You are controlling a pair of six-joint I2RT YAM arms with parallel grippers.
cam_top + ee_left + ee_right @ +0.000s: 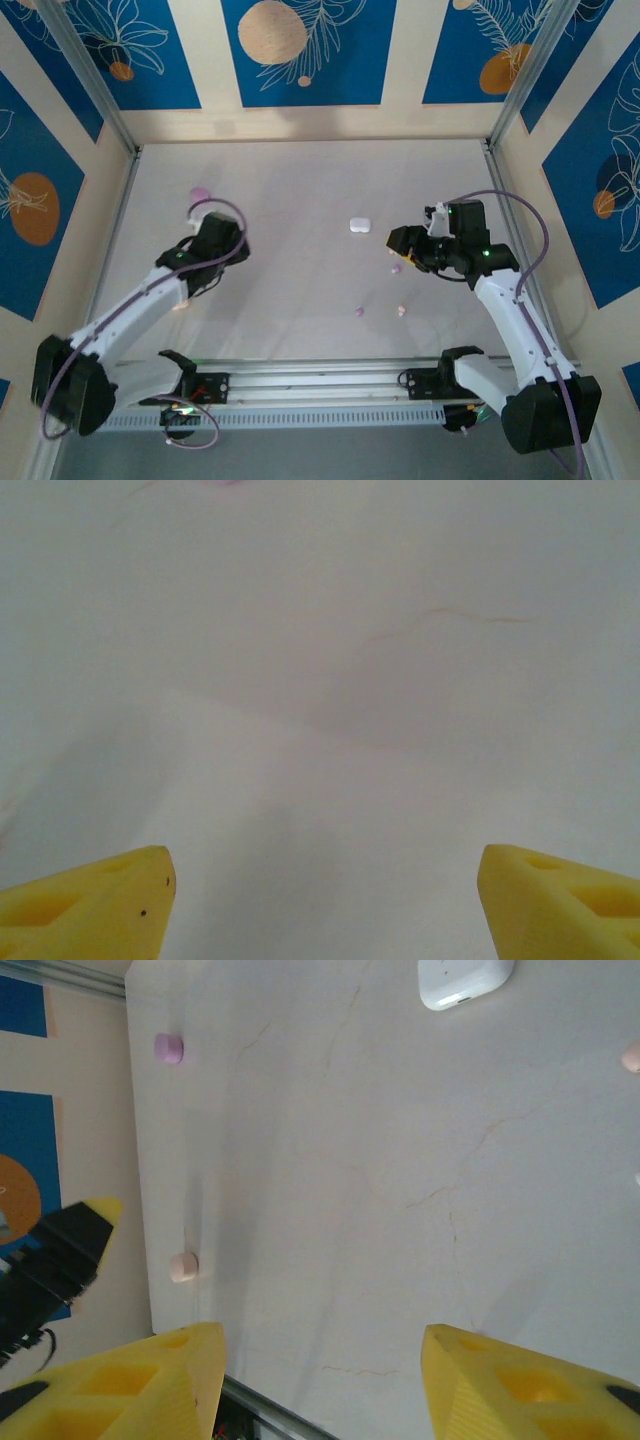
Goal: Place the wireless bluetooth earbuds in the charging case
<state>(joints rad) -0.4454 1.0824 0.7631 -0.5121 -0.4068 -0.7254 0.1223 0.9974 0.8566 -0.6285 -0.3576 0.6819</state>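
Over the table (320,680), left tool (325,865) and right tool (322,1345) stand open, empty.

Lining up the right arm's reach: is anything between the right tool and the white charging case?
Nothing visible does. In the right wrist view, only bare table lies between the right tool and the white charging case.

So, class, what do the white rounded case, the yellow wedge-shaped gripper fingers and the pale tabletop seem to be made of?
The white rounded case: likely smooth moulded plastic, slight sheen. The yellow wedge-shaped gripper fingers: probably matte plastic, with hollow pockets. The pale tabletop: matte, fine vein-like lines; marble-look laminate or sheet, unclear which.
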